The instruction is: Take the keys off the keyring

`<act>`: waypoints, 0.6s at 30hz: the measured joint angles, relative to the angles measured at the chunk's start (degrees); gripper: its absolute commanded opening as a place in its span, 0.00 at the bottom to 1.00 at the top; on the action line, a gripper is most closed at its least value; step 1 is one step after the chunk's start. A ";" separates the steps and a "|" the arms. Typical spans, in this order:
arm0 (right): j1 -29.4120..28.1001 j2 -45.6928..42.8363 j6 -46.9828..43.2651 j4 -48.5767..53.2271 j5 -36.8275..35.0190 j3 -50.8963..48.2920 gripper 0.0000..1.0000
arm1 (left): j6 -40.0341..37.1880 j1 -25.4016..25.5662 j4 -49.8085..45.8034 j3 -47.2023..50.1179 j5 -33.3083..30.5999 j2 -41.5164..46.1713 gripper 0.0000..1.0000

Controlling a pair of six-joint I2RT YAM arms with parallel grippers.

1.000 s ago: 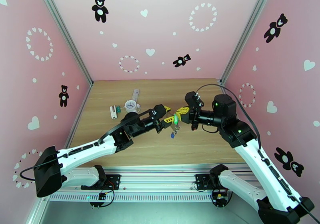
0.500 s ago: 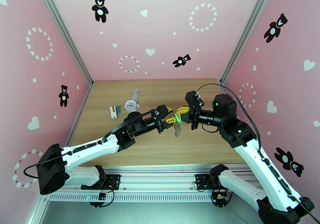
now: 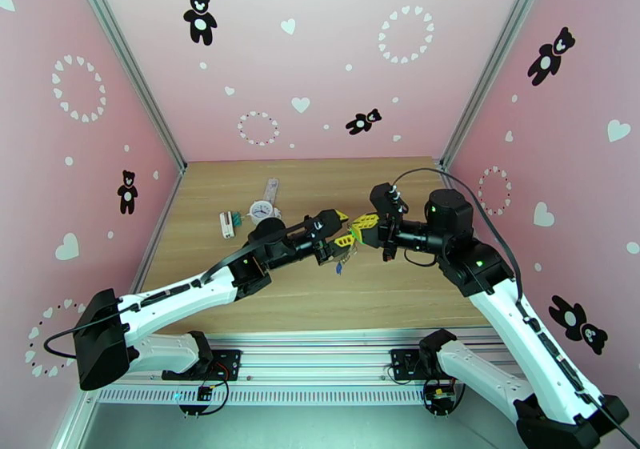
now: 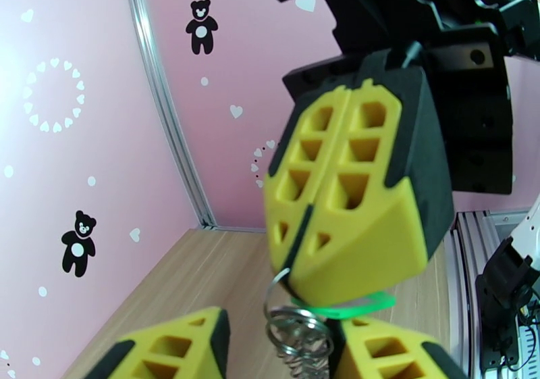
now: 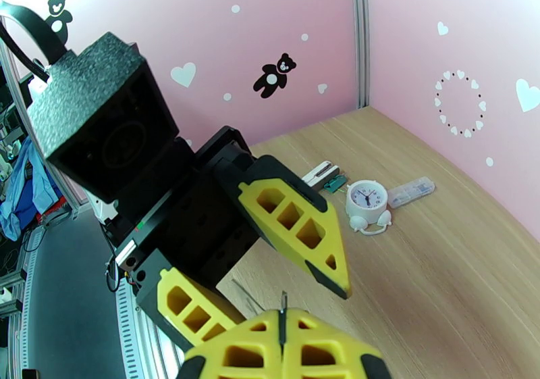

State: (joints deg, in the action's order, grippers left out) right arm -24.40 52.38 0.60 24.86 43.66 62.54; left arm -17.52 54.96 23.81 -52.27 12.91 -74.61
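Note:
Both grippers meet above the middle of the table. My right gripper [image 3: 358, 228] is shut, and the keyring's thin dark loop [image 4: 279, 280] is pinched at the tips of its yellow fingers [image 4: 337, 198]. The silvery rings [image 4: 294, 333] hang just below that pinch. They sit in the gap between the fingers [image 4: 169, 346] of my left gripper [image 3: 342, 231], whose jaws stand apart. A green key head [image 4: 354, 304] shows edge-on against the right gripper's underside. The blue key [image 3: 339, 267] dangles beneath the left gripper. In the right wrist view, the left fingers [image 5: 297, 232] spread over my right gripper [image 5: 283, 336].
A round white clock [image 3: 262, 212] stands at the back left of the table. A white-and-green block [image 3: 229, 222] lies to its left and a small clear case [image 3: 272, 189] behind it. Pink walls close in three sides of the wooden table [image 3: 400, 290].
My left gripper has moved up and closer to the right gripper's tips. The hanging keys have swung left under it, and the green key shows less. The right arm stays put.

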 measured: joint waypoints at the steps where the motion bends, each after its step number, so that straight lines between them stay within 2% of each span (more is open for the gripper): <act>1: 0.00 -0.04 -0.02 0.04 0.00 0.00 0.00 | -0.17 0.00 -0.33 0.00 0.00 0.02 0.39; 6: 0.00 -0.35 -0.15 0.26 -0.09 0.00 0.00 | -0.59 0.00 -0.72 0.00 -0.26 0.00 0.30; 16: 0.00 -0.39 -0.17 0.26 -0.55 0.00 0.00 | -0.28 0.00 -0.44 0.00 -0.55 0.00 0.31; 18: 0.00 -0.42 -0.15 0.26 -0.68 0.00 0.00 | -0.26 0.00 -0.17 0.00 -0.81 0.02 0.28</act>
State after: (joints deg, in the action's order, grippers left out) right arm -24.40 51.96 0.45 25.12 42.98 62.54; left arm -17.78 54.96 23.64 -52.27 12.10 -74.59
